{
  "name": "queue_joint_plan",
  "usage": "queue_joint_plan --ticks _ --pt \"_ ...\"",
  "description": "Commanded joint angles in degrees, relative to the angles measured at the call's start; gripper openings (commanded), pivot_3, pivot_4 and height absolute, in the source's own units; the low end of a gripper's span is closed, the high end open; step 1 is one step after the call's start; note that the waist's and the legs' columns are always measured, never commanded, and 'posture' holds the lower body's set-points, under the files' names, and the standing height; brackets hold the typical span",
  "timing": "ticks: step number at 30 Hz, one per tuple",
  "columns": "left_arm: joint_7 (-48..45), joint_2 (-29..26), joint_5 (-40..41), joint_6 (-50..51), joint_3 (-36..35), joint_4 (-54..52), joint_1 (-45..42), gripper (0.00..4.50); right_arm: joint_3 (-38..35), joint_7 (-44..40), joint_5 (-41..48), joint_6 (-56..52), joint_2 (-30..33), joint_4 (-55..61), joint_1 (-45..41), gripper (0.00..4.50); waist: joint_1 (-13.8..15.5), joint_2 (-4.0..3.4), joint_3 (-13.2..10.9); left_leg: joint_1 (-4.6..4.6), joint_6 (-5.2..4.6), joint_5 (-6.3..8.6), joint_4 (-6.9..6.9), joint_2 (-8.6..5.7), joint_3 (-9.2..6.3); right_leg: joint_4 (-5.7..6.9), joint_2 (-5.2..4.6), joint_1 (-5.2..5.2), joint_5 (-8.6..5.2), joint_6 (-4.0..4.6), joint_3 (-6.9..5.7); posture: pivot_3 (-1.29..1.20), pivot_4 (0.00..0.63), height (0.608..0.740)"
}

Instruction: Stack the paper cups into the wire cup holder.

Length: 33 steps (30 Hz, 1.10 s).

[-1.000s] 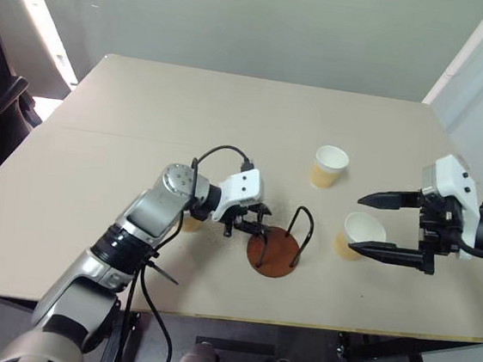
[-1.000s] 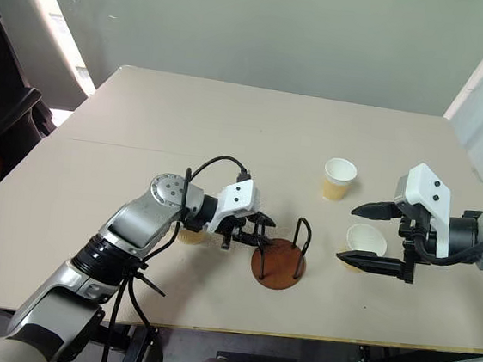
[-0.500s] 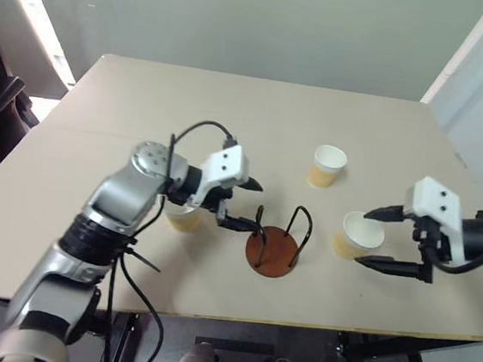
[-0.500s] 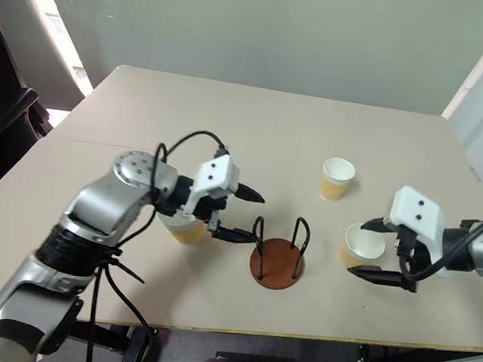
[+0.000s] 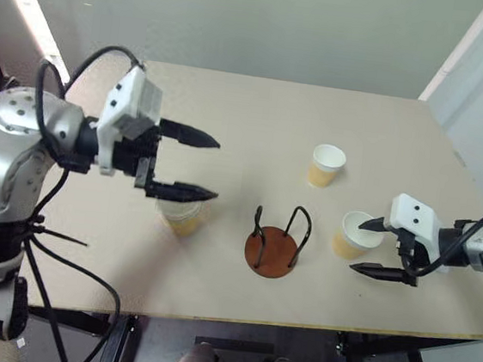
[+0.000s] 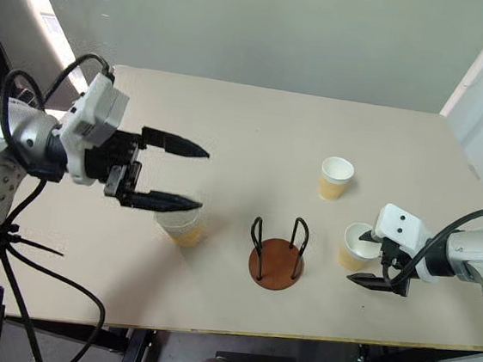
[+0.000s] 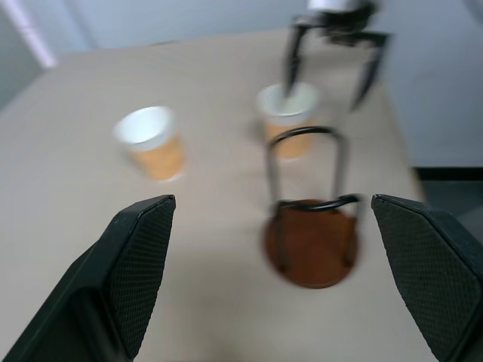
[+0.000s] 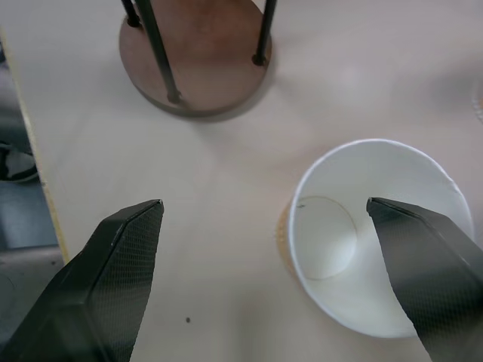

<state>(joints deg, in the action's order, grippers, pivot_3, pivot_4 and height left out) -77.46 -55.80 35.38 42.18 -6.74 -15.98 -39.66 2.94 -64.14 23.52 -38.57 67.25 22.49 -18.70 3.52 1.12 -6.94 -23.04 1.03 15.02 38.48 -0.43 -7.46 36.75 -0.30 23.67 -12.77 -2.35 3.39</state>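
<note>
Table | three paper cups around wire cup holder | both end effectors released

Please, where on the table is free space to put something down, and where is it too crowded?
Free: the far half of the table behind the far cup, and the near strip in front of the wire holder. Crowded: between the holder and the right gripper, which has one finger over a cup; the left gripper hangs above another cup.
</note>
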Motion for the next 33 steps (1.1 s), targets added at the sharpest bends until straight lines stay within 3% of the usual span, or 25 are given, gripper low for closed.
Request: queue_joint_plan --ticks 1,4,11,15,25,28,33 --pt "-0.3 -3.3 3.5 1.9 -3.5 -3.0 1.7 4.46 1.0 -0.5 -2.3 1.3 0.0 -1.1 -0.8 4.50 0.0 0.00 0.0 0.00 0.01 0.00 0.00 0.02 0.00 0.07 0.01 0.03 -0.01 0.03 -0.01 0.00 0.150 0.740" --pt "0.6 -4.5 5.4 2.6 -4.4 -3.7 1.8 4.46 2.2 -0.6 -3.2 1.6 -0.6 -1.4 -1.4 4.50 0.0 0.00 0.0 0.00 -0.42 0.25 -0.08 0.05 0.00 0.09 0.03 0.08 0.05 0.14 -0.03 0.00 0.150 0.740" --pt "3.5 -4.2 8.0 3.0 -3.0 -5.8 1.1 4.46 4.7 -0.1 -6.0 2.1 -2.9 -3.3 -3.8 4.50 -0.1 -0.05 0.0 0.08 -0.43 0.25 -0.10 0.05 0.00 0.14 0.02 0.09 0.17 0.28 -0.05 0.00 0.150 0.740" --pt "4.0 -4.7 8.3 2.8 -2.4 -5.8 1.6 4.50 5.6 -0.2 -7.6 2.4 -3.8 -4.1 -4.7 3.60 -0.1 -0.05 0.0 0.09 -0.41 0.24 -0.14 0.05 0.00 0.16 0.02 0.10 0.20 0.32 -0.05 0.00 0.150 0.740" --pt "4.2 -4.8 7.8 1.6 -1.8 -5.0 1.8 4.50 5.6 -1.0 -8.6 2.6 -4.3 -4.2 -5.4 0.02 -0.1 -0.05 0.0 0.08 -0.14 0.12 -0.27 0.06 0.00 0.10 0.02 0.13 0.19 0.32 -0.05 0.00 0.150 0.740" --pt "4.1 -5.0 7.7 1.3 -1.8 -4.7 1.6 4.50 4.6 -1.9 -7.8 2.6 -3.9 -3.6 -5.9 0.02 -0.1 -0.05 0.0 0.09 -0.16 0.13 -0.28 0.06 0.00 0.10 0.03 0.13 0.19 0.32 -0.04 0.00 0.150 0.740" --pt "3.7 -5.6 7.1 0.3 -1.9 -3.6 1.7 4.50 -3.3 -8.0 3.5 -0.7 -3.2 -1.8 -15.6 0.02 -0.4 -0.41 -0.2 -0.02 -0.14 0.12 -0.29 0.04 0.07 0.15 0.03 0.28 0.21 0.35 0.03 0.00 0.150 0.740"
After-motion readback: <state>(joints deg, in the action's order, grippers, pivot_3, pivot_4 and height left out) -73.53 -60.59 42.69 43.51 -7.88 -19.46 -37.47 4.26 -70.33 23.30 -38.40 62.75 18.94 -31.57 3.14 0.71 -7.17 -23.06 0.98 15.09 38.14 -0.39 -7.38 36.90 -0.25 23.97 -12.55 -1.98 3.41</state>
